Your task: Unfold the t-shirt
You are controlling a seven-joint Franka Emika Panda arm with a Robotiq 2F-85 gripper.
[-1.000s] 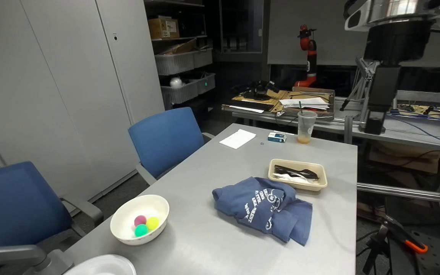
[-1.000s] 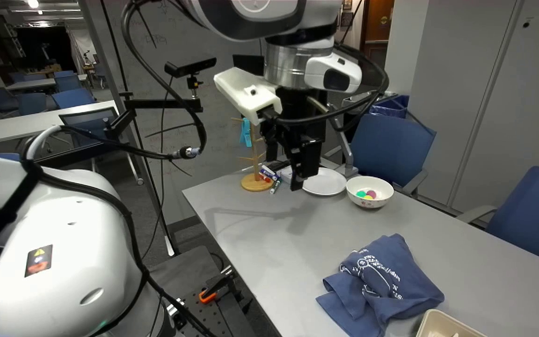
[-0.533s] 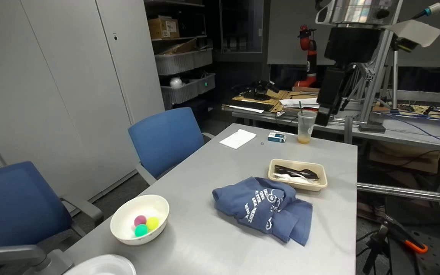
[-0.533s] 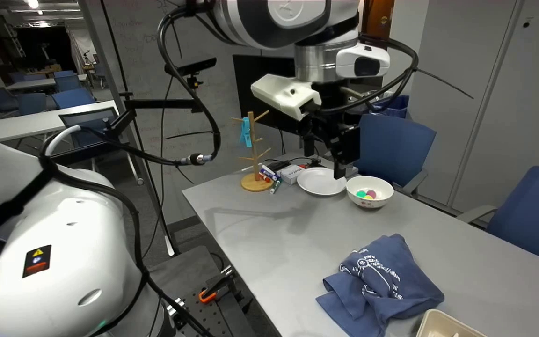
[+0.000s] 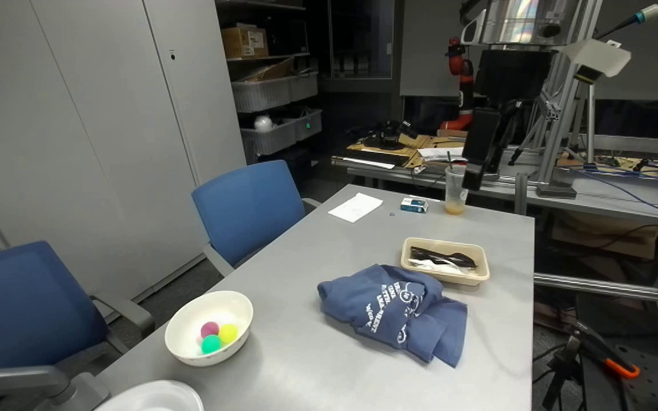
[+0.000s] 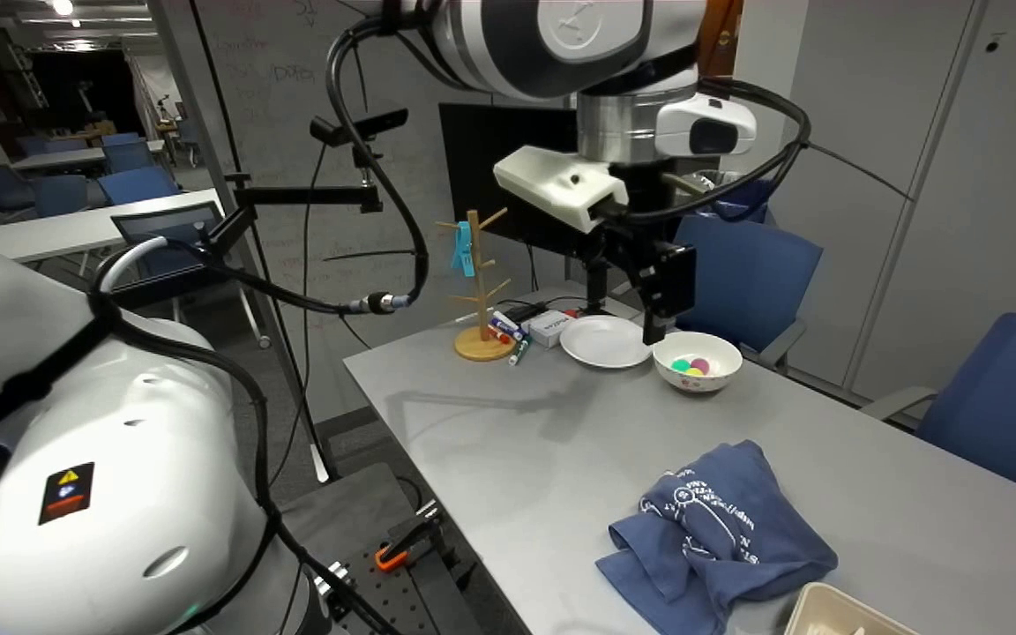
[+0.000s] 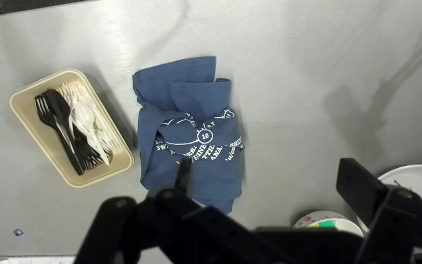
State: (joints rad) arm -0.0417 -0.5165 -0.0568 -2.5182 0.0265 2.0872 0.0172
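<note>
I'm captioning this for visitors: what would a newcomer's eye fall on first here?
Likely the blue t-shirt, bunched up on the grey table with some white print showing, beside the beige tray of cutlery. Next, perhaps, the black hand, hanging open above the table. Then the pink, yellow and green balls, vivid in the white bowl.

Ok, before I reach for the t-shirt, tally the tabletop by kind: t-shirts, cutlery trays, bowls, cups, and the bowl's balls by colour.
T-shirt: 1
Cutlery tray: 1
Bowl: 1
Cup: 1
Pink ball: 1
Yellow ball: 1
Green ball: 1
Total: 7
</note>
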